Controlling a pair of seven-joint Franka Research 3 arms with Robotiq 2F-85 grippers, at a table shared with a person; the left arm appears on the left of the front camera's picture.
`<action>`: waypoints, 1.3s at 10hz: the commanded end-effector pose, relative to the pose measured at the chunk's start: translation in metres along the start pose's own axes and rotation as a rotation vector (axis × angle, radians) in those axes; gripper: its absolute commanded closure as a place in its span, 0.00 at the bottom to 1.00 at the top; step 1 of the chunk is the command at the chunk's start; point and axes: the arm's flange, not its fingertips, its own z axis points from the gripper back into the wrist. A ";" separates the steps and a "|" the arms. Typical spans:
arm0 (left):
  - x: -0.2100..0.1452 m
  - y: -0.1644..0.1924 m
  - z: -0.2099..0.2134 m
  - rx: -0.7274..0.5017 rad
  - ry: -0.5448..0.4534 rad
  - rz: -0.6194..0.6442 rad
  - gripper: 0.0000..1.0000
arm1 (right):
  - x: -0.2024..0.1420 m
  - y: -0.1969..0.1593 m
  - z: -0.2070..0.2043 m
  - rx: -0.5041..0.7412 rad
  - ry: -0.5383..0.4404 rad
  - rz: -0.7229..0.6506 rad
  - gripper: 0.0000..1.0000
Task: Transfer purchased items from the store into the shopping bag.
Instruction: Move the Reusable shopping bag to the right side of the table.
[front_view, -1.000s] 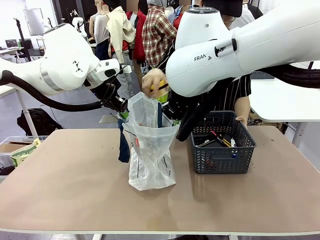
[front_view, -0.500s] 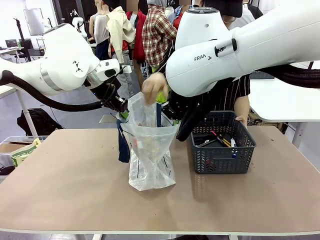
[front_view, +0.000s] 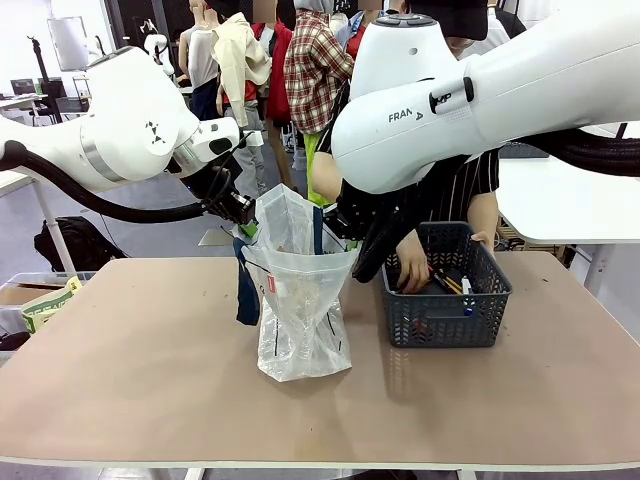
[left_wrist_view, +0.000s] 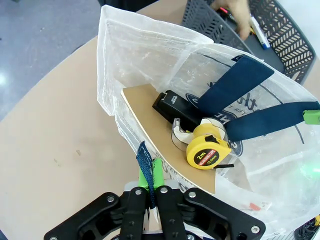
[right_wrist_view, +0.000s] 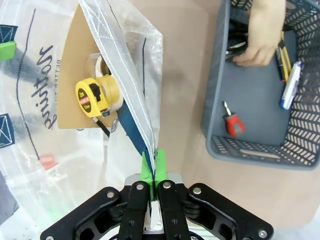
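While the person across the table reaches a hand (front_view: 412, 272) down into the dark grey basket (front_view: 445, 322), both arms are on the shopping bag (front_view: 300, 310), one at each side of its mouth. And look at that bag: it stands upright on the brown table (front_view: 140, 360), just left of the basket with a narrow gap between them, mouth pulled open at the top.

Left gripper (left_wrist_view: 152, 182) first: jaws pressed tight together, green pads nipping the bag's near rim along with the root of a dark blue handle strap, which pokes up between the pads. Over to the right gripper (right_wrist_view: 152, 167): same story, jaws closed hard, pads clamped on a fold of the translucent plastic at the opposite rim, another blue strap running down just beside them.

Down inside the bag you can see straight to the bottom. A brown card (left_wrist_view: 145, 107) lies there as a floor, and on it sits a yellow tape measure (left_wrist_view: 207, 152), touching a roll of clear tape (left_wrist_view: 181, 136), with a black box (left_wrist_view: 175, 106) just behind them.

Now the basket. The person's fingers are right down on its floor at the far end. Near them lies a yellow-and-black cutter (right_wrist_view: 283, 55), beside that a white marker with a blue cap (right_wrist_view: 290, 85), and, well apart, closer to the near wall, a small red-handled screwdriver (right_wrist_view: 232, 122) lies alone.
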 end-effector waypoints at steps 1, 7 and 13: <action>0.001 0.000 0.002 0.003 0.002 -0.001 1.00 | 0.000 -0.001 0.001 0.005 0.000 -0.003 1.00; 0.001 0.000 0.002 0.003 0.002 -0.001 1.00 | 0.000 -0.001 0.001 0.005 0.000 -0.003 1.00; 0.001 0.000 0.002 0.003 0.002 -0.001 1.00 | 0.000 -0.001 0.001 0.005 0.000 -0.003 1.00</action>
